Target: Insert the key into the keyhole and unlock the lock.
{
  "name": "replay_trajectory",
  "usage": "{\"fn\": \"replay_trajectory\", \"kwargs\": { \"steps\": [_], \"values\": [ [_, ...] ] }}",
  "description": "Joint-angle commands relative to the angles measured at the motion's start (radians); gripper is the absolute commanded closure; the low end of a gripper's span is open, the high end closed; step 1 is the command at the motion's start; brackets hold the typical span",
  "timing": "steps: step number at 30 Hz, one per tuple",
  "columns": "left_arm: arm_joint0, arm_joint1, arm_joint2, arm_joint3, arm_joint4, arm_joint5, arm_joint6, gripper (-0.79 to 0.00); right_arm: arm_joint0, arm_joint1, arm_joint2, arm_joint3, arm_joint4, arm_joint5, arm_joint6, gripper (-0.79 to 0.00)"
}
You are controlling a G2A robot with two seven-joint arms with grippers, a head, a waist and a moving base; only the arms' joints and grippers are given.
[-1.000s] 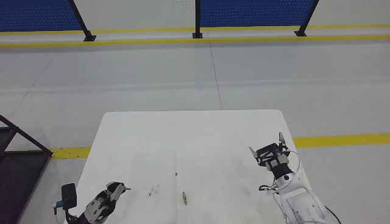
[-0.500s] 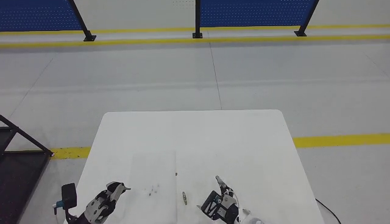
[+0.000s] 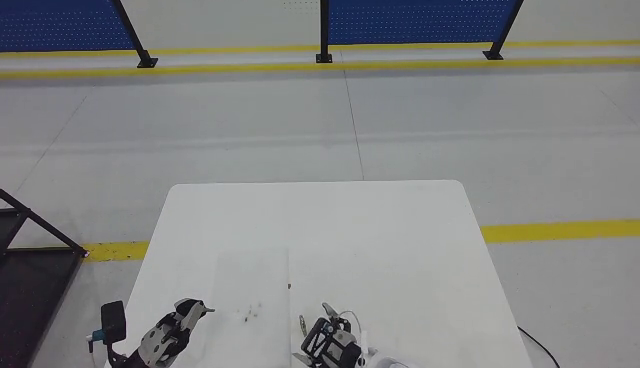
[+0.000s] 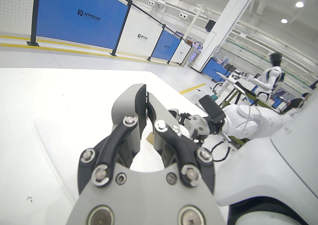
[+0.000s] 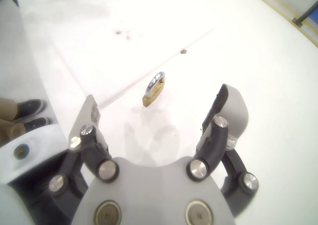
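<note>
A brass padlock (image 5: 154,90) with a silver shackle lies on the white table (image 3: 380,238); it also shows near the front edge (image 3: 302,321) and as a tan shape (image 4: 150,138) behind my left fingers. My right gripper (image 5: 157,93) is open just short of the padlock, which lies in line with the gap between its fingers. It sits beside the padlock at the table's front middle (image 3: 322,340). My left gripper (image 4: 146,98) is shut with its ribbed pads pressed together, low over the front left corner (image 3: 190,313), well apart from the padlock.
A thin clear sheet (image 3: 250,283) lies flat on the table left of the padlock, with dark specks (image 5: 123,33) on it. A small brown bit (image 5: 183,51) rests by its edge. The far and right parts of the table are bare.
My right arm has swung from the table's right side to the front middle, stopping next to the padlock. The left gripper and the padlock have stayed put.
</note>
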Motion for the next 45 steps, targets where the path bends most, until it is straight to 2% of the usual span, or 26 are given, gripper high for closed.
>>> {"fn": "replay_trajectory", "kwargs": {
  "steps": [1, 2, 5, 11, 16, 22, 24, 26, 30, 37, 41, 45],
  "values": [
    [0.0, 0.0, 0.0, 0.0, 0.0, 0.0, 0.0, 0.0, 0.013, -0.002, -0.009, 0.01, 0.004, 0.0, 0.005, -0.622],
    [0.0, 0.0, 0.0, 0.0, 0.0, 0.0, 0.0, 0.0, 0.019, -0.004, -0.013, 0.015, 0.01, 0.001, 0.008, -0.582],
    [0.0, 0.0, 0.0, 0.0, 0.0, 0.0, 0.0, 0.0, 0.038, -0.009, -0.025, 0.033, 0.035, 0.007, 0.015, -0.391],
    [0.0, 0.0, 0.0, 0.0, 0.0, 0.0, 0.0, 0.0, 0.075, -0.02, -0.049, 0.078, 0.071, 0.026, 0.035, -0.366],
    [0.0, 0.0, 0.0, 0.0, 0.0, 0.0, 0.0, 0.0, 0.104, -0.028, -0.071, 0.117, 0.082, 0.036, 0.047, -0.308],
    [0.0, 0.0, 0.0, 0.0, 0.0, 0.0, 0.0, 0.0, 0.133, -0.038, -0.094, 0.157, 0.087, 0.065, 0.045, -0.296],
    [0.0, 0.0, 0.0, 0.0, 0.0, 0.0, 0.0, 0.0, 0.141, -0.041, -0.101, 0.164, 0.089, 0.07, 0.042, -0.203],
    [0.0, 0.0, 0.0, 0.0, 0.0, 0.0, 0.0, 0.0, 0.145, -0.042, -0.104, 0.167, 0.088, 0.078, 0.035, 0.0],
    [0.0, 0.0, 0.0, 0.0, 0.0, 0.0, 0.0, 0.0, 0.138, -0.039, -0.1, 0.142, 0.088, 0.079, 0.015, 0.0],
    [0.0, 0.0, 0.0, 0.0, 0.0, 0.0, 0.0, 0.0, 0.044, -0.009, -0.02, -0.03, 0.129, 0.07, -0.059, 0.0],
    [0.0, 0.0, 0.0, 0.0, 0.0, 0.0, 0.0, 0.0, -0.037, 0.016, 0.06, -0.159, 0.181, 0.031, -0.124, 0.0],
    [0.0, 0.0, 0.0, 0.0, 0.0, 0.0, 0.0, 0.0, -0.119, 0.041, 0.149, -0.27, 0.291, -0.058, -0.182, 0.0]
  ]
}}
